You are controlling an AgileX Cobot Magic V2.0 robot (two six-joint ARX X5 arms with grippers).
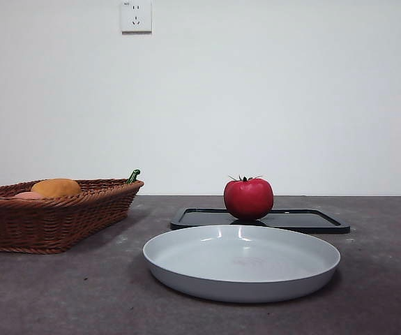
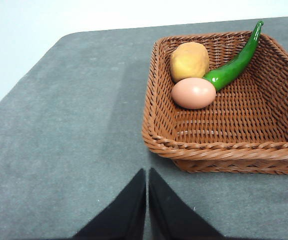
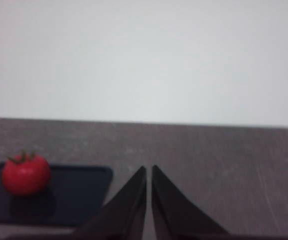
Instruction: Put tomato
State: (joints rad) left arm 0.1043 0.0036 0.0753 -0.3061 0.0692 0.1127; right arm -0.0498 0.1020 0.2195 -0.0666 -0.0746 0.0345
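Observation:
The red tomato with a green stem stands upright on a black flat tray in the middle of the table, behind a wide grey plate. It also shows in the right wrist view, on the tray. My right gripper is shut and empty, well clear of the tomato and off the tray's edge. My left gripper is shut and empty over bare table in front of the wicker basket. Neither arm shows in the front view.
The brown wicker basket stands at the left; it holds an orange rounded item, a pale pinkish egg-shaped item and a green pepper. A white wall with a socket is behind the table.

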